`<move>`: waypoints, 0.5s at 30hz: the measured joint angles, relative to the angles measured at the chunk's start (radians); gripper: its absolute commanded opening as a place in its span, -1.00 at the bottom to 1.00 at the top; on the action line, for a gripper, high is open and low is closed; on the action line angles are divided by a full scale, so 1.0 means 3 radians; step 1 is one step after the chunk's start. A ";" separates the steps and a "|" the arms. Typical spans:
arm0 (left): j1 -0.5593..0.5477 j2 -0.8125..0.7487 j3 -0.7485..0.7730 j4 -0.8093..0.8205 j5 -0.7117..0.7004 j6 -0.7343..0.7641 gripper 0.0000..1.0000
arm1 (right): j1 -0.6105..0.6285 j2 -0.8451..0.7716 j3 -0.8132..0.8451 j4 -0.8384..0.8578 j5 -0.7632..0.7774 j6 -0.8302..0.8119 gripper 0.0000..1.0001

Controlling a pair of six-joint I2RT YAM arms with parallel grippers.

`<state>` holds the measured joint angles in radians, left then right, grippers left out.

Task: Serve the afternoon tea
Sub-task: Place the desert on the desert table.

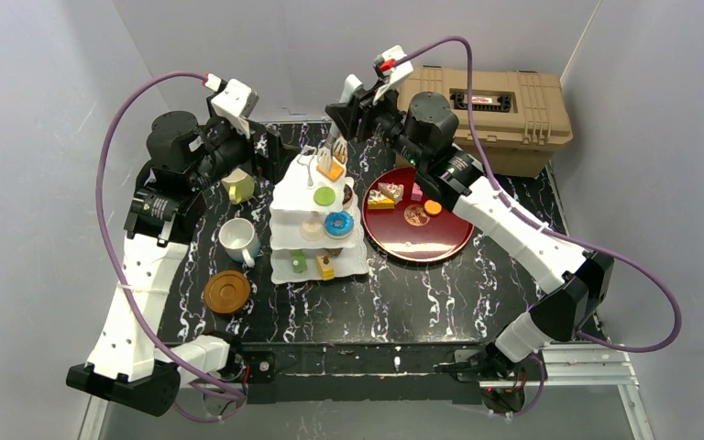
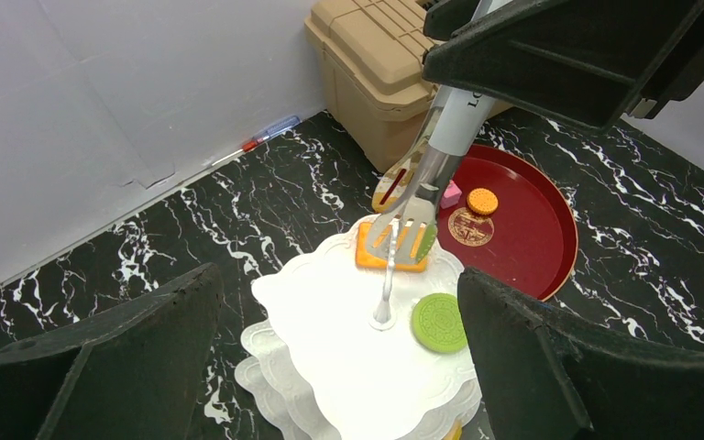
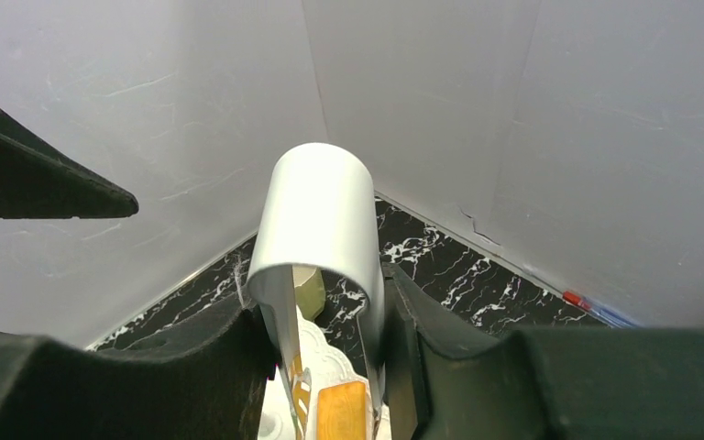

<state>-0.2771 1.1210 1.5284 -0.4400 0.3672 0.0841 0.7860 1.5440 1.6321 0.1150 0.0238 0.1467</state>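
Observation:
The white three-tier cake stand (image 1: 295, 194) stands mid-table with small pastries on every tier. On its top tier (image 2: 330, 339) lie a green cookie (image 2: 439, 322) and an orange square pastry (image 2: 371, 258). My right gripper (image 3: 325, 312) is shut on silver tongs (image 3: 321, 211), whose blades (image 2: 412, 220) reach down on either side of the orange pastry (image 3: 342, 408). My left gripper (image 2: 337, 275) hovers open above the stand's left side, holding nothing. Left of the stand are a yellow-green mug (image 1: 238, 186), a white mug (image 1: 237, 240) and a brown coaster (image 1: 226, 291).
A dark red round tray (image 1: 440, 240) right of the stand carries a few more pastries, among them an orange cookie (image 2: 482, 200). A tan ribbed case (image 1: 500, 115) stands at the back right. A red-and-blue pen (image 2: 270, 133) lies along the back wall.

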 measured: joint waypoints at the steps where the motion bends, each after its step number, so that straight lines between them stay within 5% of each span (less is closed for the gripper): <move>1: 0.0000 0.0000 0.0000 0.0000 0.0000 0.0000 0.96 | 0.0000 0.0000 0.0000 0.0001 0.0000 0.0001 0.02; 5: 0.0000 0.0000 0.0000 0.0000 -0.0001 0.0000 0.96 | 0.0000 -0.0001 0.0000 0.0014 -0.0001 0.0019 0.04; 15: 0.0000 0.0000 -0.0005 0.0000 0.0000 0.0011 0.96 | 0.0000 -0.0104 0.0000 0.0051 0.0058 0.0014 -0.40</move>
<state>-0.2771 1.1210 1.5269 -0.4400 0.3672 0.0875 0.7860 1.5127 1.6321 0.1303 0.0414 0.1509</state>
